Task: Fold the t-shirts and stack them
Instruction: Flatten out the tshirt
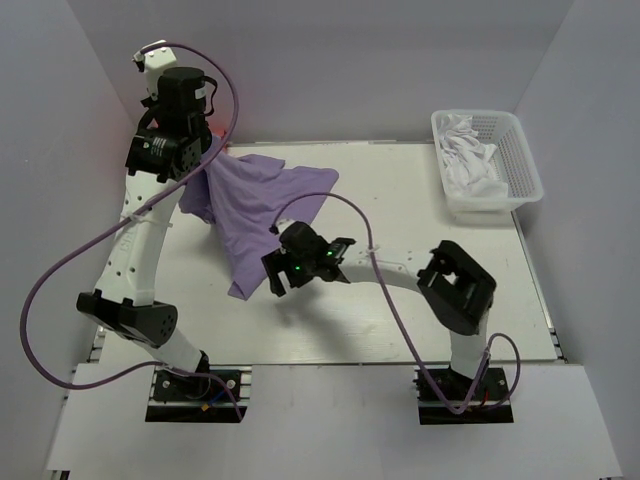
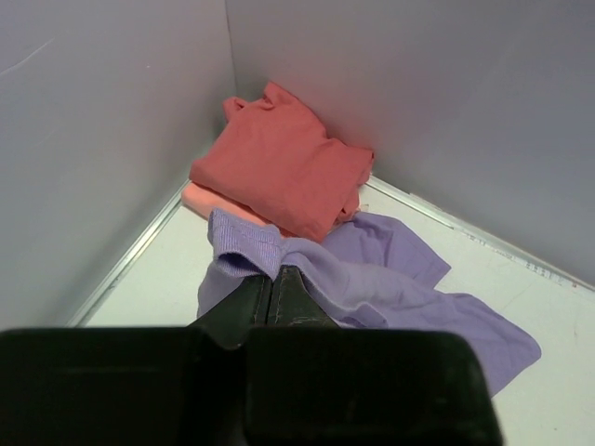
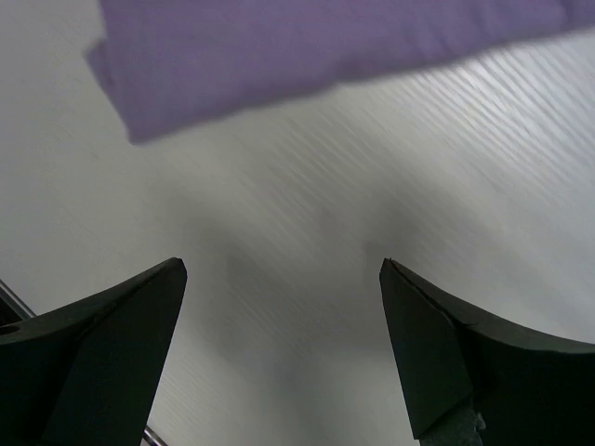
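The lavender-purple t-shirt (image 1: pixel 262 205) is the largest piece. It is soft and creased, fanned over the far-left part of the table (image 1: pixel 420 200), with one ribbed edge held up off it. The left jaws are pinched tight on that raised edge. Just behind, in the far-left corner, a folded coral-red t-shirt (image 2: pixel 279 163) lies on a paler salmon-pink t-shirt (image 2: pixel 197 197), both apart from the jaws. The right jaws stand wide over bare table, with the lavender hem just ahead of them, untouched.

open table (image 1: pixel 400 195) centre-right; basket (image 1: pixel 528 160) and folded shirts (image 2: pixel 279 167) crowd far corners
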Controlling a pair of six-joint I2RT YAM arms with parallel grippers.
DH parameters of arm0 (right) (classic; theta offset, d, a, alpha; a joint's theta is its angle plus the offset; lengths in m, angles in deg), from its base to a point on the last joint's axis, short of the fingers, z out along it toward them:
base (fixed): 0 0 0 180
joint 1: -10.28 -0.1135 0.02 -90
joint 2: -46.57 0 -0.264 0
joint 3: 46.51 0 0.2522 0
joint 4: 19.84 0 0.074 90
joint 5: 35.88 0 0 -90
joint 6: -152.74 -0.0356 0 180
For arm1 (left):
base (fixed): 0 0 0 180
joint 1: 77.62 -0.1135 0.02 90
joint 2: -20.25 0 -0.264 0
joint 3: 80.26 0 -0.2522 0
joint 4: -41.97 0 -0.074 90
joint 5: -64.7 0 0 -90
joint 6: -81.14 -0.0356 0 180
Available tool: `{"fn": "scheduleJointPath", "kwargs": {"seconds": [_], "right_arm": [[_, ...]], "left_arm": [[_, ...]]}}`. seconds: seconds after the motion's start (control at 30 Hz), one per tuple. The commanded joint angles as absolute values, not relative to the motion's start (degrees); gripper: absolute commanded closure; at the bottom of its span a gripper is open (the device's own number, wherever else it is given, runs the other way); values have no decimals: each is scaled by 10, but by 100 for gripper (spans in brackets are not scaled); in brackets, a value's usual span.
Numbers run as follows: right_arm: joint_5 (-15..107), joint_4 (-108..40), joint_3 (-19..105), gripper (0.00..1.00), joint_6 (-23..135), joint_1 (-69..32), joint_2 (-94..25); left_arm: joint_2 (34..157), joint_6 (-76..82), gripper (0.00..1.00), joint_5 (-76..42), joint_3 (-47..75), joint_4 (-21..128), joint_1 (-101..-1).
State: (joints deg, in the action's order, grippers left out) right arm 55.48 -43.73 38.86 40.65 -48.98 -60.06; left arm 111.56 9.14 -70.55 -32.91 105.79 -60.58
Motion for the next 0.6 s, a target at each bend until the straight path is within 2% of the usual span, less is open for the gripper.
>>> {"fn": "scheduleJointPath", "kwargs": {"seconds": [0.0, 0.27, 0.4, 0.43, 0.57], "right_arm": [[572, -407, 484, 10, 401, -523, -650], [725, -537, 711, 10, 380, -575, -808], [779, -581, 746, 10, 347, -589, -849], [805, -586, 751, 15, 342, -592, -860], [829, -599, 764, 28, 326, -593, -884]], "left_arm": [[1107, 86, 100, -692, -350, 1046, -607], [1107, 86, 100, -687, -344, 1046, -607], [1102, 80, 100, -687, -338, 1046, -607], [1096, 80, 100, -682, -333, 1046, -607], [1080, 80, 100, -675, -322, 1035, -607]]}}
